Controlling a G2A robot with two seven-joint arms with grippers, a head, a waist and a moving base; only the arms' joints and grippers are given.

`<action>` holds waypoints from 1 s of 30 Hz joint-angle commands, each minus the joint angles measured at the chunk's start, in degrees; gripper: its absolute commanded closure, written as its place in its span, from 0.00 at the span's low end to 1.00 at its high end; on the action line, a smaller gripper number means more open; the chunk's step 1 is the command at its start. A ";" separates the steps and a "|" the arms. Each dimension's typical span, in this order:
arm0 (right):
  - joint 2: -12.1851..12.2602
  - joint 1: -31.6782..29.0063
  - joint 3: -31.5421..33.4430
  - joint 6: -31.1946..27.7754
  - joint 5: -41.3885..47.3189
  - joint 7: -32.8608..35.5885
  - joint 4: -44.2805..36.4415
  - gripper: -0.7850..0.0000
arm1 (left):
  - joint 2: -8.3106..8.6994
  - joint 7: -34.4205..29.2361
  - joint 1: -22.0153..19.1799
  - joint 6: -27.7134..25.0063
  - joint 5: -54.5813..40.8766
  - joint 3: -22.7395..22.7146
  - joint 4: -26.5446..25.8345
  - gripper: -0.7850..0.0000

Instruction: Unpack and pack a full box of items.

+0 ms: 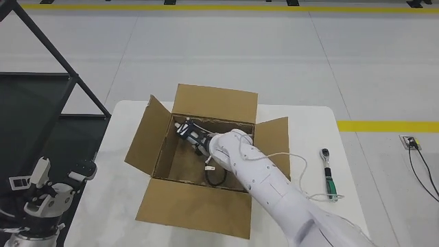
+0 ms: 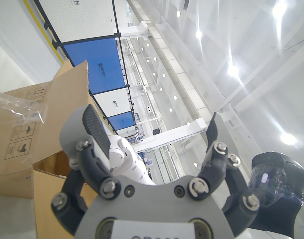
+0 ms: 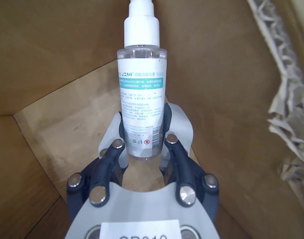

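- Right claw (image 3: 144, 121) pinches spray bottle (image 3: 142, 75) low on its labelled body, a finger on each side, base towards the palm.
- Bottle long axis runs in line with the claw fingers. The white nozzle points straight away from the wrist, towards where two box (image 3: 55, 38) walls meet.
- From the top view, the right claw (image 1: 188, 132) is down inside the box (image 1: 199, 209), at its far-left inner corner and just beside the far wall. Can't tell if the bottle touches floor or wall.
- Key relation: the bottle is held below the rim, hemmed by two walls, with open flaps on all sides. Judgement: to take it out, go straight up along the corner before any sideways travel, or the nozzle may catch the far wall or a flap.
- If it is being packed instead, there is bare floor beneath the bottle. Which phase this is, can't tell.
- Black cable (image 1: 216, 177) lies on the box floor nearer the robot, under the right forearm and apart from the bottle.
- Box sits mid-worktop (image 1: 116, 178). A ratchet wrench (image 1: 328, 173) lies near the worktop's right edge, well apart from the box.
- Left claw (image 2: 152, 121) is spread and empty, aimed up at the ceiling off the worktop's left edge. The right arm is clearly the nearer one.
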 commanded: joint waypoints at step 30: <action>11.40 -23.54 14.61 11.10 -19.47 16.36 -46.87 1.00 | 0.18 0.11 -1.63 0.79 0.66 1.33 0.54 0.00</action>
